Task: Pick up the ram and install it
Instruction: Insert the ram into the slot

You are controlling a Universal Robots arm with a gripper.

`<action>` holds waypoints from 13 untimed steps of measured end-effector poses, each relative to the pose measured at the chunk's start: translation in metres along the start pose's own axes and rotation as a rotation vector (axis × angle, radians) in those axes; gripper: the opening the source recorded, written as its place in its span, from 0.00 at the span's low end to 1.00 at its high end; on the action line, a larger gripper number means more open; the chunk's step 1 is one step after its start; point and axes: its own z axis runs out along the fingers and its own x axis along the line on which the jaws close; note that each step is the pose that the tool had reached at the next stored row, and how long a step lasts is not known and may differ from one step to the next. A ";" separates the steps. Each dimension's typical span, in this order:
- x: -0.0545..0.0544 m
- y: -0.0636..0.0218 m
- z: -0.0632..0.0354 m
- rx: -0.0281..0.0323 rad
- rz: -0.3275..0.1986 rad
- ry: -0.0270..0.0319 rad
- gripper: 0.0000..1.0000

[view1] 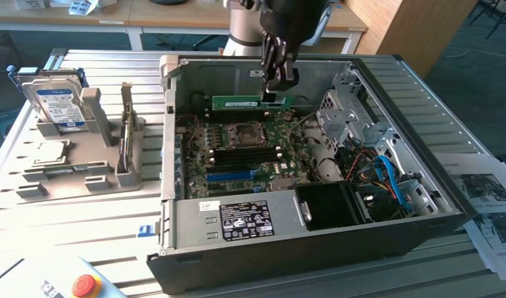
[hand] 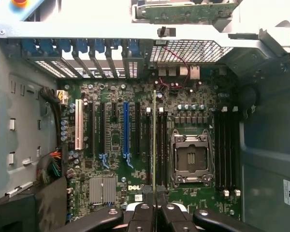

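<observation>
**Exterior view.** An open computer case (view1: 319, 254) lies on its side on a ribbed metal table (view1: 62, 242).
- Contents of the case: a motherboard (view1: 274, 158) with a bare processor socket (view1: 244, 133) and a blue slot (view1: 232, 176). A silver power supply (view1: 240, 220) sits along the near wall. Metal drive cages and a blue cable (view1: 392, 177) are on the exterior view's right.
- Beside the case, on the exterior view's left, a grey holder (view1: 124, 177) carries a hard drive (view1: 56, 102) standing upright and a thin board (view1: 126, 127) set on edge.
- The gripper (view1: 272, 96) reaches down into the case. Its jaws are drawn narrow and clamped on the ram (view1: 244, 102), gripping it toward its end on the exterior view's right.
- The ram is a long, thin green stick with a pale label along its face. It is held level, long edge down, over the part of the motherboard between the socket and the blue slot, and it appears clear of the board.

**Wrist view.** The camera looks straight down on the motherboard (hand: 82, 179) inside the case walls.
- The ram (hand: 154, 135) shows edge-on as a thin pale line coming out from between the black fingers (hand: 141, 212) of the gripper (hand: 154, 203).
- It runs over the black memory slots (hand: 162, 145) just beside the processor socket (hand: 191, 157) — between that socket and the blue slot (hand: 126, 128).
- A second bank of black slots (hand: 227, 150) lies on the socket's other side.
- Whether the stick's lower edge touches a slot cannot be told.
</observation>
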 end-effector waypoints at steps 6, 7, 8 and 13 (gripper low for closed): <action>0.000 -0.0005 0.0074 -0.0001 0.001 -0.0023 0.12; 0.000 -0.0006 0.0091 -0.0001 0.001 -0.0024 0.12; 0.000 -0.0008 0.0104 -0.0001 0.002 -0.0024 0.12; 0.001 -0.0008 0.0109 -0.0001 0.002 -0.0024 0.12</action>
